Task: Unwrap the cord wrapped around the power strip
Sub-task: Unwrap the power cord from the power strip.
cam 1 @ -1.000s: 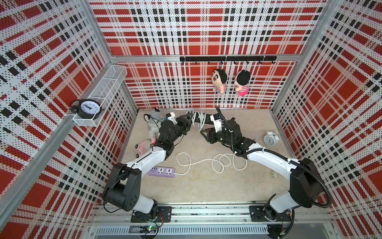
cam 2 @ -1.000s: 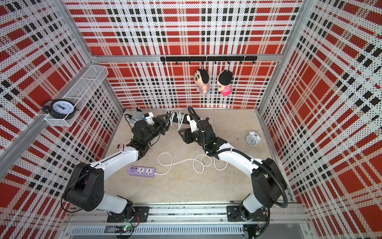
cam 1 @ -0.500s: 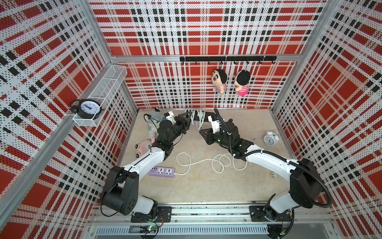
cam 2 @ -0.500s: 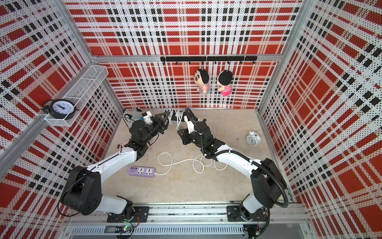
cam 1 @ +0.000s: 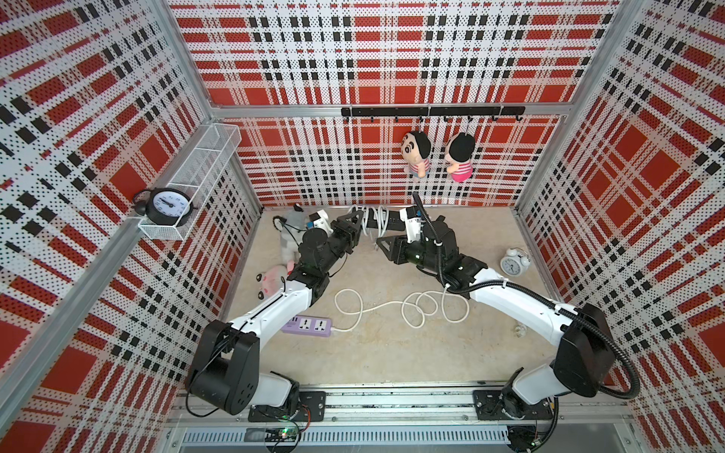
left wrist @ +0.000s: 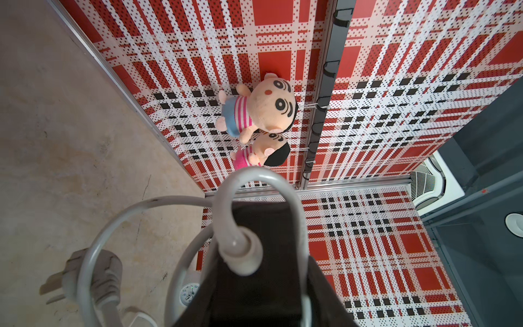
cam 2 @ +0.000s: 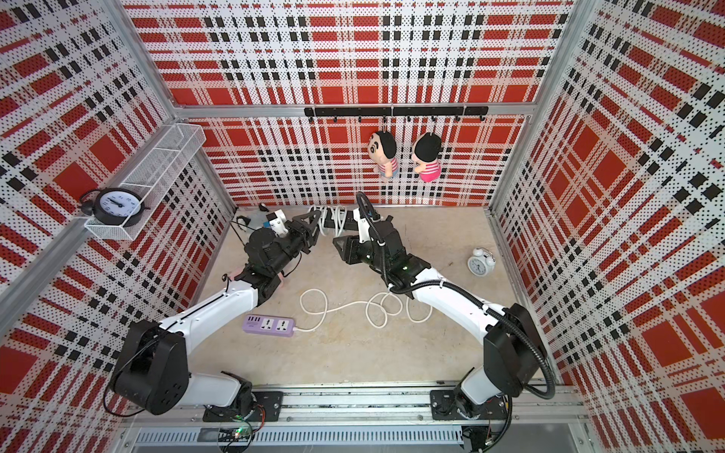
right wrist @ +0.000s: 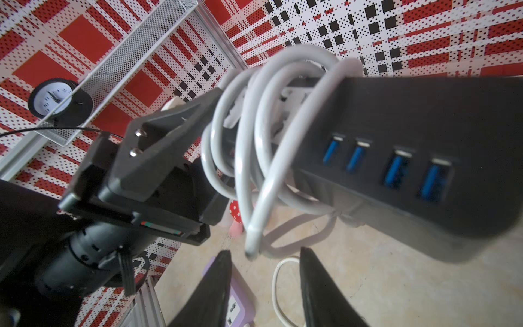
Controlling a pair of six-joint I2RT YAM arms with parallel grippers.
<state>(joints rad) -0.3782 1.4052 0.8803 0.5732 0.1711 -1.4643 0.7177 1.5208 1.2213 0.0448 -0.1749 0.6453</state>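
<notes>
The black power strip [cam 1: 386, 220] [cam 2: 347, 217] is held above the table near the back wall, with the white cord [cam 1: 372, 219] [right wrist: 254, 127] looped round it several times. My left gripper [cam 1: 356, 224] [cam 2: 314, 224] [left wrist: 263, 283] is shut on one end of the strip [left wrist: 263, 223]. The cord's plug [left wrist: 93, 271] hangs loose beside it. In the right wrist view, the strip [right wrist: 410, 113] shows blue USB ports. My right gripper [cam 1: 381, 245] [cam 2: 338, 244] [right wrist: 264, 280] is open just below the cord loops, with nothing between its fingers.
A purple power strip [cam 1: 310, 326] lies on the table with its white cord [cam 1: 392, 310] spread out in loose loops. A white alarm clock [cam 1: 514, 264] stands at the right. Plush toys [cam 1: 270, 280] lie at the left, and two dolls [cam 1: 416, 153] hang on the back wall.
My right gripper has risen a little, closer under the wrapped strip. The left arm and the strip have also risen a little.
</notes>
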